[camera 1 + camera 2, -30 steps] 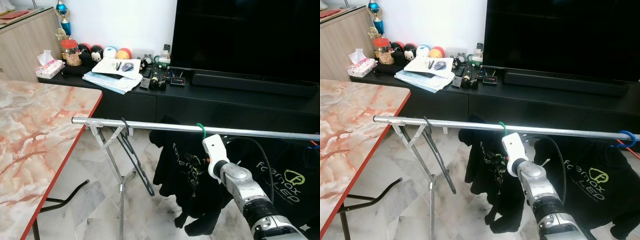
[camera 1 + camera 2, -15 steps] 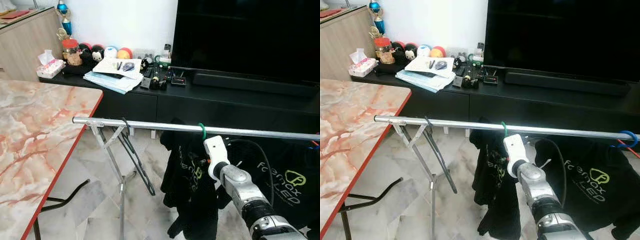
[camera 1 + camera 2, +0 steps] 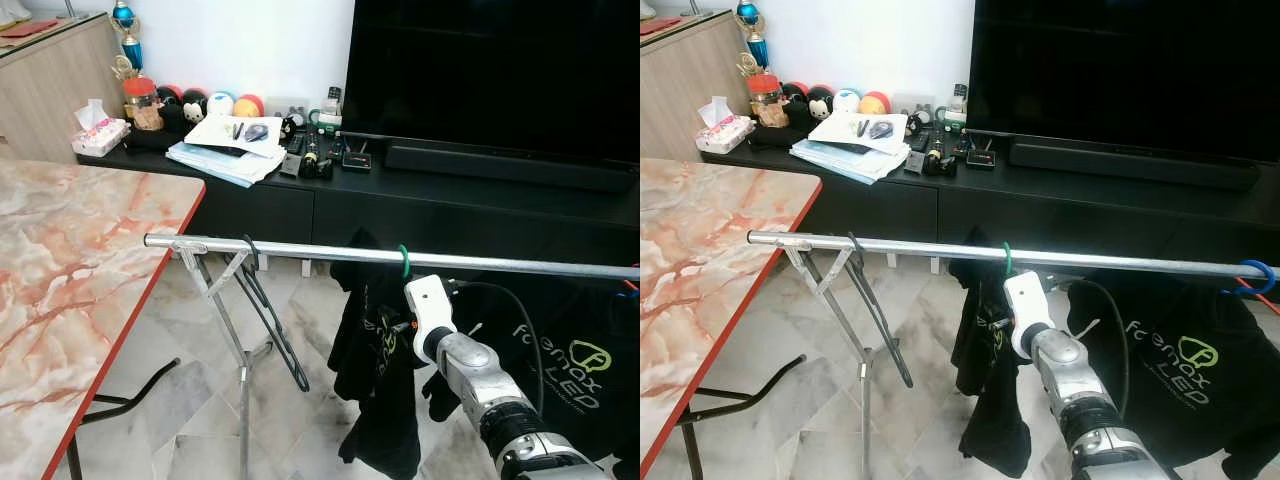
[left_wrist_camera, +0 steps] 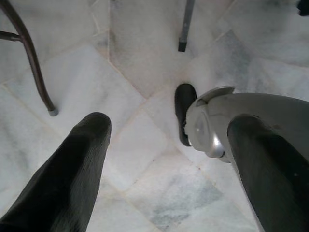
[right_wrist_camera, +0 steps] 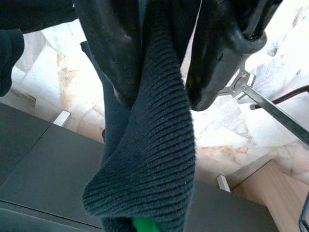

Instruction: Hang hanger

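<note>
A green hanger hook [image 3: 403, 258] sits over the silver rail [image 3: 290, 250] near its middle. From it hangs a black shirt [image 3: 372, 380], turned nearly edge-on. My right gripper [image 5: 159, 72] is just under the rail, shut on the shirt's ribbed collar [image 5: 154, 159]. The green hanger [image 5: 145, 225] peeks out below the cloth. In the eye views the right arm's white wrist [image 3: 428, 312] hides its fingers. My left gripper [image 4: 169, 125] hangs open over the marble floor.
A second black shirt [image 3: 1180, 370] hangs on a blue hanger [image 3: 1252, 272] at the rail's right end. An empty black hanger [image 3: 272, 325] hangs near the left end, over the rack's legs [image 3: 241, 385]. A red-edged marble table [image 3: 70, 280] stands left, a black TV console [image 3: 460, 205] behind.
The black shirt has swung from facing me broadly to hanging narrow and edge-on. The green hook stays on the rail. My right wrist has dropped slightly.
</note>
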Motion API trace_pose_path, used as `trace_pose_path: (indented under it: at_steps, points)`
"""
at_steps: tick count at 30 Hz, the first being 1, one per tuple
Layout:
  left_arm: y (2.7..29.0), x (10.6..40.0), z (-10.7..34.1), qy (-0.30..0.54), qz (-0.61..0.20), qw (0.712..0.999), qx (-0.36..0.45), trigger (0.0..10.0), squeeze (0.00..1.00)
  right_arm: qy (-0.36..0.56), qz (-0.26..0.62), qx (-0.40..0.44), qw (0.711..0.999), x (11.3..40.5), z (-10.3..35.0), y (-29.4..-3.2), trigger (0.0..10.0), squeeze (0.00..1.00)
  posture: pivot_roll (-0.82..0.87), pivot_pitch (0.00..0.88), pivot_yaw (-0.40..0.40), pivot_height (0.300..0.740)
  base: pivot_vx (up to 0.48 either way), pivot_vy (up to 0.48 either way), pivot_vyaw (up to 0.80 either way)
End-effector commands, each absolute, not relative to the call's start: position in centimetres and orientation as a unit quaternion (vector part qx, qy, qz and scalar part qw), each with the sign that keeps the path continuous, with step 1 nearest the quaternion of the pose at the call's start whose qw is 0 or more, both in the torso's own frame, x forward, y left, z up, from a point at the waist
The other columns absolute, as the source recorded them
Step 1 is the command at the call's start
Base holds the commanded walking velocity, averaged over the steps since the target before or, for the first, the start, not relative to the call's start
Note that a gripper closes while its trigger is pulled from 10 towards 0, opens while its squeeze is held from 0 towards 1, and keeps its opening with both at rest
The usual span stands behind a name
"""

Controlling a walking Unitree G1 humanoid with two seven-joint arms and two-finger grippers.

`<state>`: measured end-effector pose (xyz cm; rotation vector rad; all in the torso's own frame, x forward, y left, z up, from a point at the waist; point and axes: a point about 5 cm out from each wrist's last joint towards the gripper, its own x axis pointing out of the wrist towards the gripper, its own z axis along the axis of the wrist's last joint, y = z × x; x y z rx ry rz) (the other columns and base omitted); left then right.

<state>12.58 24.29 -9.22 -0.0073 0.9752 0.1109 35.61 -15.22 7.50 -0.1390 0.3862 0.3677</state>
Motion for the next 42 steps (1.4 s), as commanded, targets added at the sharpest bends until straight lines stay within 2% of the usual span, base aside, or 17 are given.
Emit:
trace_pose_path:
  at_steps: [1,8,13,18,21,23,27,31,38,42]
  points:
    - [23.4,12.0,-9.7,0.482,0.049,0.875,-0.010,10.0,0.00,0.185,0.175,-0.067,0.965,35.8,7.8,-15.4,0.0,0.00,-0.01,0.081,-0.032,0.740,0.000,0.000,0.00]
    - [22.2,11.9,-10.0,0.485,0.043,0.873,-0.014,10.0,0.00,0.175,0.175,-0.060,0.967,35.6,7.7,-15.3,0.0,0.00,-0.01,0.080,-0.034,0.740,0.000,0.000,0.00]
    - [23.7,11.6,-9.7,0.489,0.050,0.871,-0.011,10.0,0.00,0.167,0.159,-0.043,0.972,35.5,7.6,-15.5,0.0,0.00,-0.01,0.073,-0.030,0.740,0.000,0.000,0.00]
    - [24.1,11.7,-9.6,0.487,0.050,0.872,-0.007,10.0,0.00,0.147,0.144,-0.024,0.978,35.5,7.8,-15.5,0.0,0.00,-0.01,0.066,-0.026,0.740,0.000,0.000,0.00]
    - [23.3,12.1,-9.7,0.484,0.044,0.874,-0.007,10.0,0.00,0.112,0.134,-0.012,0.985,35.4,8.3,-15.4,0.0,0.00,-0.02,0.061,-0.024,0.740,0.000,0.000,0.00]
    - [22.4,12.2,-9.9,0.483,0.037,0.875,-0.007,10.0,0.00,0.052,0.109,0.009,0.993,35.4,9.4,-15.6,0.0,0.00,-0.02,0.056,-0.024,0.740,0.000,0.000,0.00]
    - [21.9,12.3,-10.0,0.484,0.033,0.874,-0.007,10.0,0.00,0.026,0.093,0.028,0.995,35.1,9.8,-15.8,0.0,0.00,-0.03,0.054,-0.025,0.740,0.000,0.000,0.00]
    - [21.6,12.0,-10.1,0.489,0.029,0.872,-0.007,10.0,0.00,-0.018,0.073,0.052,0.996,33.4,9.8,-15.7,0.0,0.00,-0.03,0.050,-0.025,0.740,0.000,0.000,0.00]
    - [22.7,11.5,-10.0,0.494,0.034,0.869,-0.004,10.0,0.00,-0.011,0.059,0.061,0.996,30.8,8.3,-15.6,0.0,0.00,-0.04,0.047,-0.025,0.740,0.000,0.000,0.00]
    - [22.5,11.2,-10.1,0.496,0.031,0.868,-0.004,10.0,0.00,-0.007,0.040,0.064,0.997,29.7,7.7,-15.8,0.0,0.00,-0.04,0.050,-0.025,0.740,0.000,0.000,0.00]
